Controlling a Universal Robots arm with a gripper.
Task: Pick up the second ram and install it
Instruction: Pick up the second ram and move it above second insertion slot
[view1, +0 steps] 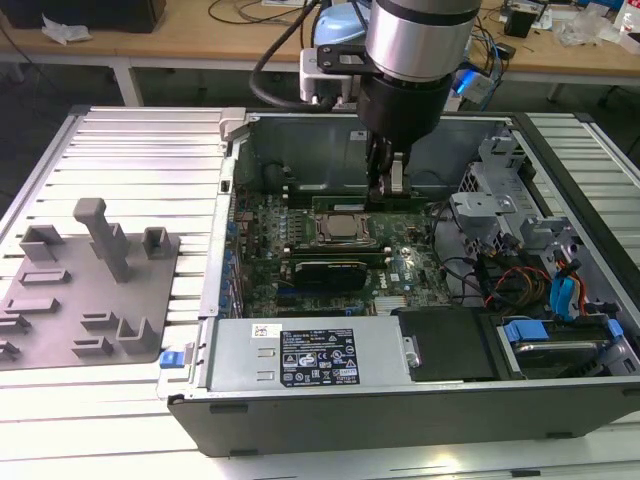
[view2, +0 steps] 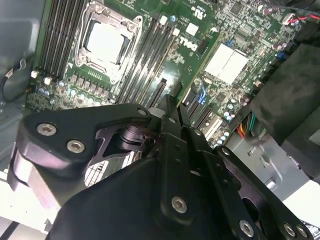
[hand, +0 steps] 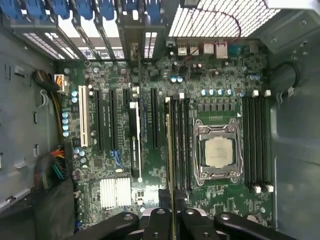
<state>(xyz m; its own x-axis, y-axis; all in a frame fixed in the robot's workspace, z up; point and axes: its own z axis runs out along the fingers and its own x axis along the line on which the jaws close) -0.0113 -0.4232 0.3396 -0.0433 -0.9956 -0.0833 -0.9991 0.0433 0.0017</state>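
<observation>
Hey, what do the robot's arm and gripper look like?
The arm is a shiny silver cylinder with a pale blue joint cap and a black cable looping alongside. The gripper is black, built of flat linkage bars with silver screw heads.

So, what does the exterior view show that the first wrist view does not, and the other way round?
Exterior view: the grey fixture plate lying to the exterior view's left of the computer case, the labelled power supply and the arm's silver wrist.

First wrist view: the white expansion slot and the perforated rear panel, seen from above.

Both: the processor socket, the second ram running along the slots beside it, and the hand at that stick.
</observation>
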